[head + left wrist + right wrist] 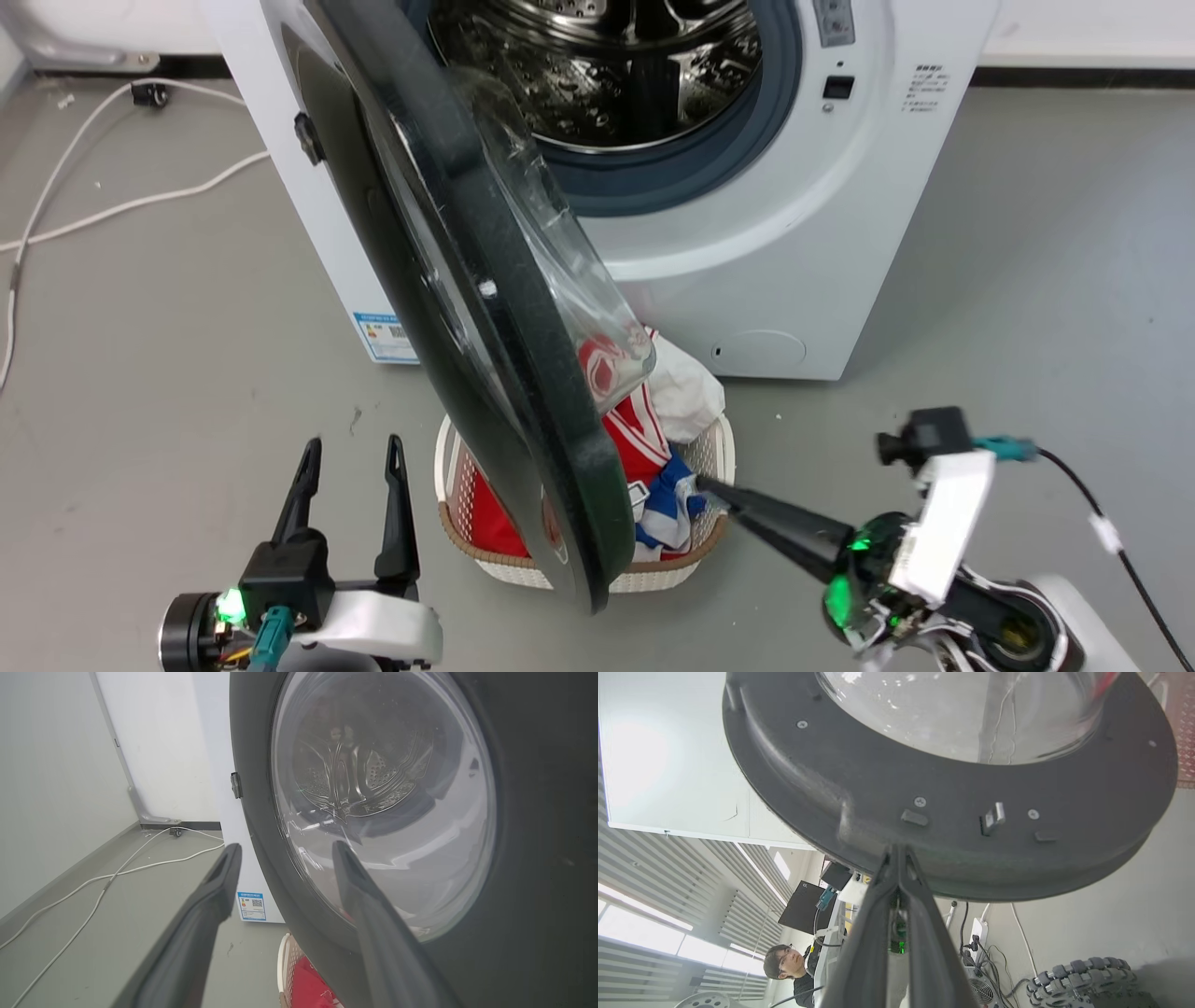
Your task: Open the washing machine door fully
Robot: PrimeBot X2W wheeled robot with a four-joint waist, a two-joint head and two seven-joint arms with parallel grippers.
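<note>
The washing machine door (532, 392) stands partly open, its black rim edge-on toward me and its clear glass bowl (560, 252) bulging right, over the basket. My left gripper (353, 448) is open at the lower left, on the door's outer side and apart from it. In the left wrist view the left gripper (285, 849) faces the door (537, 835) and its window (383, 798). My right gripper (705, 487) is shut, with its tip near the door's inner side. In the right wrist view the right gripper (899, 851) points at the door's inner rim (924, 779) near the latch (992, 816).
The white washing machine (794, 233) shows its steel drum (607, 65). A white wicker basket (672, 569) of red, blue and white laundry sits on the floor under the door. White cables (140, 201) lie at the left. A person (784, 963) sits behind me.
</note>
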